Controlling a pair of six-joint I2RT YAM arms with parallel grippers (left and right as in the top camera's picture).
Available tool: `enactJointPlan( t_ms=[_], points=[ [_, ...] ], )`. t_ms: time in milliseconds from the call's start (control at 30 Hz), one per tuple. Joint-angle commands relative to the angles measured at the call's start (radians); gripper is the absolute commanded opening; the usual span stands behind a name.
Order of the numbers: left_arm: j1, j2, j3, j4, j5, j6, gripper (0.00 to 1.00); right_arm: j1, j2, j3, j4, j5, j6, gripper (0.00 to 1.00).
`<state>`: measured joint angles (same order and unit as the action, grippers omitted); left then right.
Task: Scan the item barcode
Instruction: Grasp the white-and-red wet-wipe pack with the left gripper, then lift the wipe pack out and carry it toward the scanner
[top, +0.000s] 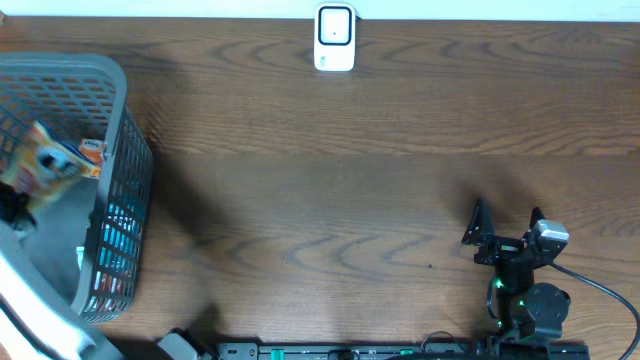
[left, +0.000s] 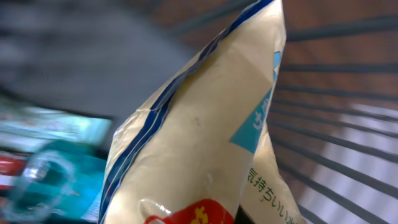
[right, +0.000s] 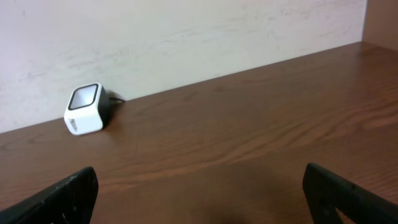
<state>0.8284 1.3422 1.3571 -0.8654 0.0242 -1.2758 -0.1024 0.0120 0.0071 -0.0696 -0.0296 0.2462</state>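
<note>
Grey mesh basket of packets at the 9 o'clock edge of the bench; inside, left jaws clench a cream pouch. White barcode scanner at the 12 o'clock edge, open wood between; right jaws released at 4 o'clock.

The table is dark wood grain, smooth with a faint sheen, and the wall is pale, matt and scuffed. The basket is grey plastic lattice; the scanner is glossy white plastic. The pouch is creased, shiny cream film.
</note>
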Motion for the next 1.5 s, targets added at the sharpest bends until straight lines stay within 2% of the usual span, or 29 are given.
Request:
enactJointPlan(
  t_ms=[0,100,233,300,367,400,567,800,900,1000,1133,1300,1333,1367,1433,1467],
  points=[
    [0.0,-0.167,0.031,0.057,0.014,0.028,0.07,0.006,-0.006,-0.002,-0.003,0.002,0.011,0.99],
    [0.0,-0.286,0.031,0.166,0.083,-0.013,0.07,0.006,-0.006,-0.002,-0.003,0.001,0.011,0.99],
    [-0.031,-0.382,0.031,0.375,0.439,-0.016,0.07,0.006,-0.006,-0.002,-0.003,0.002,0.011,0.99],
    [-0.11,-0.391,0.031,0.491,0.641,-0.014,0.08,0.006,-0.006,-0.002,-0.003,0.002,0.011,0.99],
    [-0.22,-0.384,0.031,0.537,0.719,0.008,0.07,0.006,-0.006,-0.002,-0.003,0.002,0.011,0.99],
    [-0.294,-0.377,0.031,0.539,0.726,0.048,0.07,0.006,-0.006,-0.002,-0.003,0.001,0.011,0.99],
    [-0.69,-0.295,0.025,0.471,0.711,0.4,0.07,0.006,-0.006,-0.002,-0.003,0.002,0.011,0.99],
    [-1.067,-0.063,0.025,0.279,0.555,0.713,0.07,0.006,-0.006,-0.002,-0.003,0.002,0.011,0.99],
    [-1.169,0.077,0.025,0.259,0.462,0.804,0.08,0.006,-0.006,-0.002,-0.003,0.002,0.011,0.99],
    [-1.232,0.206,0.025,0.273,0.407,0.812,0.07,0.006,-0.006,-0.002,-0.003,0.002,0.011,0.99],
    [-1.293,0.389,0.025,0.314,0.393,0.861,0.07,0.006,-0.006,-0.002,-0.003,0.002,0.011,0.99],
    [-1.338,0.563,0.025,0.347,0.354,0.991,0.08,0.006,-0.006,-0.002,-0.003,0.001,0.011,0.99],
    [-1.339,0.574,0.025,0.347,0.321,0.991,0.15,0.006,-0.006,-0.002,-0.003,0.001,0.011,0.99],
    [-1.339,0.578,0.025,0.346,0.287,0.991,0.27,0.006,-0.006,-0.002,-0.003,0.002,0.011,0.99],
    [-1.337,0.574,0.026,0.343,0.22,0.991,0.75,0.006,-0.006,-0.002,-0.003,0.002,0.011,0.99],
    [-1.337,0.567,0.026,0.343,0.193,0.991,0.89,0.006,-0.006,-0.002,-0.003,0.002,0.011,0.99]
  ],
)
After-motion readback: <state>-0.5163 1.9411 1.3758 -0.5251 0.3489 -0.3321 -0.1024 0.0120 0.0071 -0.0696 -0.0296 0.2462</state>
